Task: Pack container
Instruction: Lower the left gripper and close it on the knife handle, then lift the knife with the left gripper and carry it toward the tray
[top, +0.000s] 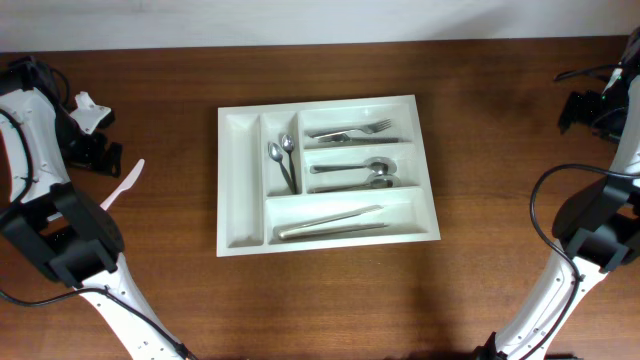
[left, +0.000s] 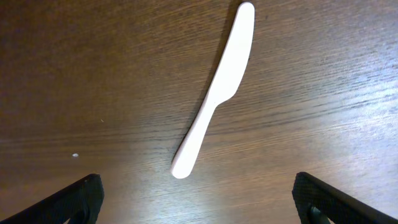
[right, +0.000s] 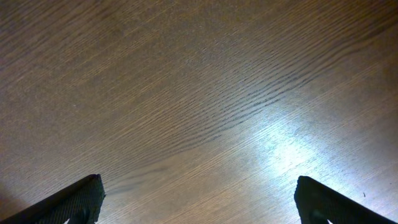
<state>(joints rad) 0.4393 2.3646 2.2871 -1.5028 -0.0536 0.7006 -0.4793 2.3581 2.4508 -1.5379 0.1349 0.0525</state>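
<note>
the left gripper (left: 199, 202), jaws wide and empty, is hovering just short of the white knife (left: 229, 68), which is lying handle-first ahead, left of the container (top: 240, 120).

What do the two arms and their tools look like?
The left arm and right arm share white rounded links and black blocky joints. Thin black cables loop along them. The left tool and right tool have black fingers with a finely textured surface.

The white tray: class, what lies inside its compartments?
The tray holds two teaspoons in one narrow slot, and forks, larger spoons and knives in the wide slots. The leftmost slot is bare. Stacked pieces hide any beneath them.
</note>
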